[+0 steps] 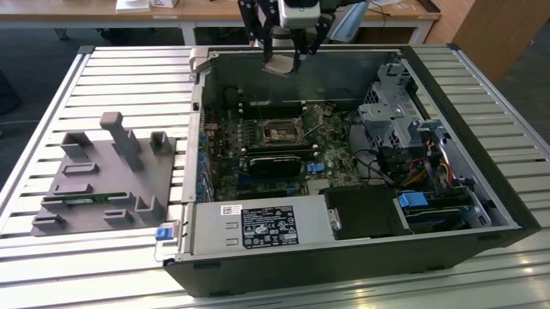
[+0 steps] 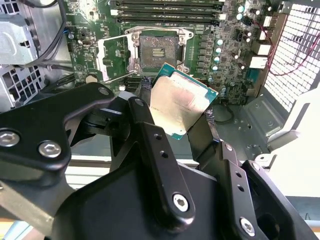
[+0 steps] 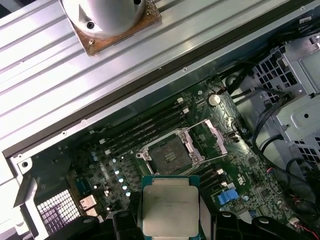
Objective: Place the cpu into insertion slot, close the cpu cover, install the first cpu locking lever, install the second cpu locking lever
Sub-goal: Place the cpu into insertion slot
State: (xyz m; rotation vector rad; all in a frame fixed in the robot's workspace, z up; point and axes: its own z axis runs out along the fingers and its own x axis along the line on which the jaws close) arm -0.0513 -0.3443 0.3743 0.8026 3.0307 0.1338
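Observation:
My gripper (image 1: 284, 59) hangs over the far wall of the open computer case, shut on the cpu (image 1: 279, 67), a pale silver square chip with a green edge. In both wrist views the cpu (image 2: 181, 102) (image 3: 170, 206) sits clamped between two black fingers (image 2: 146, 107), held well above the green motherboard (image 1: 331, 151). The insertion slot (image 1: 281, 131) (image 2: 157, 49) (image 3: 169, 155) lies bare with a dark centre, some way below and in front of the chip. The cpu cover (image 2: 114, 57) (image 3: 216, 137) stands swung open beside the slot.
A grey fixture block (image 1: 103, 177) lies on the slatted table at the exterior view's left. Inside the case are a silver power supply (image 1: 257, 228), a drive cage (image 1: 391, 116) with cables, and a black card (image 1: 275, 164) just in front of the slot.

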